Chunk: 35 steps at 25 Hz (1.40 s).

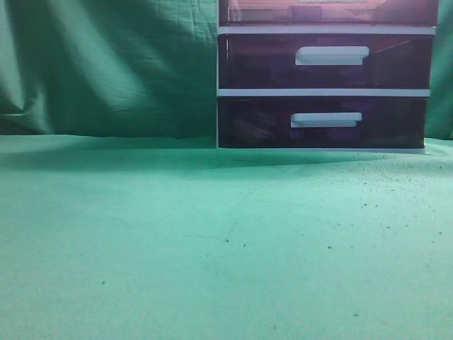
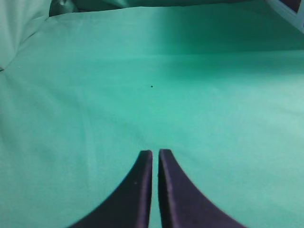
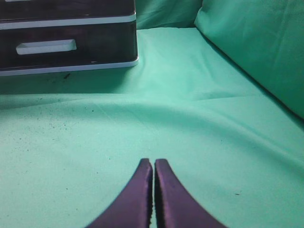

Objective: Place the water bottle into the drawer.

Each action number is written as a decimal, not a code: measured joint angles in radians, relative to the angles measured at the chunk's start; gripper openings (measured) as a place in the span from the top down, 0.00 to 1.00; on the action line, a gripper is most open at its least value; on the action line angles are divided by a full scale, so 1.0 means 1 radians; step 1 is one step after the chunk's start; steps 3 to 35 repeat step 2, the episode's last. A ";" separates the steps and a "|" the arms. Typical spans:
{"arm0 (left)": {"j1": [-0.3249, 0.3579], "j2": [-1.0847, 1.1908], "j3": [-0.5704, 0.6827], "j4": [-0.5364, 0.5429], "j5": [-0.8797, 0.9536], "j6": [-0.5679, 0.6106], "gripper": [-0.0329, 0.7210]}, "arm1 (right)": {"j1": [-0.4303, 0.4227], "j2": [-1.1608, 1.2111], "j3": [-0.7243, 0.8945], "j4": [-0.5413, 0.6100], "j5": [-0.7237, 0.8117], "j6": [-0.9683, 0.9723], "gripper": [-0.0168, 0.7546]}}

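Exterior view shows no water bottle anywhere, so its place and long axis cannot be told; the drawer sits at the upper right of the frame, atop the white-framed chest, apparently closed. Both the left pincer and right pincer hang pressed together and empty above the green counter, likely parked before any reach.
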 joint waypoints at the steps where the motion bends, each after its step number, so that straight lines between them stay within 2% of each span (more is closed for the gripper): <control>1: 0.000 0.000 0.000 -0.001 0.000 0.000 0.96 | 0.000 0.000 0.000 0.000 0.000 0.000 0.98; 35: 0.000 0.000 0.000 -0.001 0.000 0.000 0.96 | 0.000 0.000 0.000 0.000 0.000 0.000 0.98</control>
